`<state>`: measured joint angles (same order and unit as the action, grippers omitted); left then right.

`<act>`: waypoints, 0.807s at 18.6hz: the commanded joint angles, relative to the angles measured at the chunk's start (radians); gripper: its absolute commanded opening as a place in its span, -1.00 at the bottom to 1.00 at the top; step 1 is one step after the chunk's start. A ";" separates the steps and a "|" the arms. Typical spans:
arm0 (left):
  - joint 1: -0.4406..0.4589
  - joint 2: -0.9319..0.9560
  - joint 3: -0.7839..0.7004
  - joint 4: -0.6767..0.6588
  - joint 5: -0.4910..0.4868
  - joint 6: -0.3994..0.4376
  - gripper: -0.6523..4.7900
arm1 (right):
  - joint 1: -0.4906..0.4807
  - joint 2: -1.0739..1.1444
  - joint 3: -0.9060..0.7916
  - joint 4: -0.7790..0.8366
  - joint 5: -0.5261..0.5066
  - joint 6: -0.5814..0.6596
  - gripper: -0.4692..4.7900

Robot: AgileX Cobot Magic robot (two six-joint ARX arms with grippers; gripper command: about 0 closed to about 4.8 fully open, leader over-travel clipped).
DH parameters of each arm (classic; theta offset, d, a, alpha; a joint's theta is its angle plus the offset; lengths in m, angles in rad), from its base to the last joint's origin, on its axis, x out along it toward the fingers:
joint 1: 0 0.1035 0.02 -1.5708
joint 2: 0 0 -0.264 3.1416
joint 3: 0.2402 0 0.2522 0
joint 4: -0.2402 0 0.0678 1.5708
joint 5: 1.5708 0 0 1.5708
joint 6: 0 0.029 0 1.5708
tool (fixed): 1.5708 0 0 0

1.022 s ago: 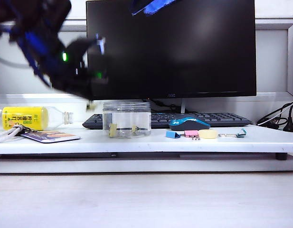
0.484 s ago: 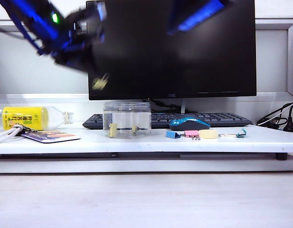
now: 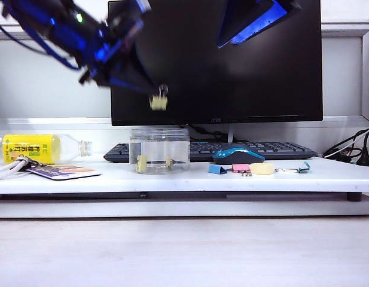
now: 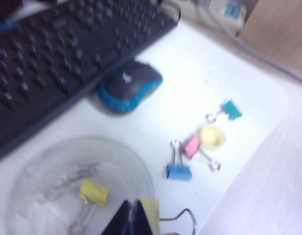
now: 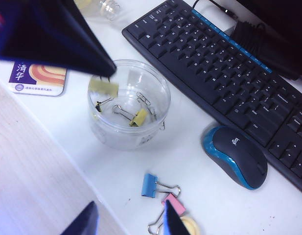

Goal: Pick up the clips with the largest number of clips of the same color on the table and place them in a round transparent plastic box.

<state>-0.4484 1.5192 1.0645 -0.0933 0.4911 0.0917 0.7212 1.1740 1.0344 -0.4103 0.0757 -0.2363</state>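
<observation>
My left gripper (image 3: 151, 91) is shut on a pale-yellow clip (image 3: 158, 102) and holds it in the air just above the round transparent plastic box (image 3: 159, 150). In the left wrist view the jaws (image 4: 131, 221) are pressed together, with the held clip (image 4: 151, 215) beside them over the box's rim (image 4: 143, 169). Two more yellow clips (image 5: 139, 117) lie inside the box (image 5: 155, 85), one also seen as a yellow clip (image 4: 95, 192) below the left wrist. My right gripper (image 5: 128, 223) stands open and empty high above the table's front edge.
A blue clip (image 3: 217, 169), a pink clip (image 3: 241, 168), a pale-yellow round piece (image 3: 262, 168) and a teal clip (image 3: 304, 168) lie right of the box. Behind them are a blue mouse (image 3: 238, 155), a keyboard (image 3: 262, 148) and a monitor (image 3: 232, 72). A yellow-labelled bottle (image 3: 31, 147) and a card (image 3: 63, 172) lie at the left.
My left gripper has risen and swung right with the yellow clip, from left of the box to above it. The right arm has moved right along the top of the view.
</observation>
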 commanded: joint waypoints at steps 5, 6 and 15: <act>-0.005 0.037 0.005 0.061 -0.040 -0.021 -0.65 | 0.000 -0.002 0.004 -0.013 -0.012 0.005 -0.16; -0.005 0.039 0.005 0.077 -0.047 -0.022 -0.65 | 0.000 -0.002 0.004 -0.013 -0.021 0.010 -0.16; -0.004 -0.107 0.062 0.011 -0.037 0.019 -0.17 | -0.025 -0.005 0.004 -0.011 -0.106 0.055 -0.16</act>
<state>-0.4522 1.4494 1.1198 -0.0898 0.4526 0.0822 0.7067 1.1740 1.0344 -0.4351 -0.0143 -0.2039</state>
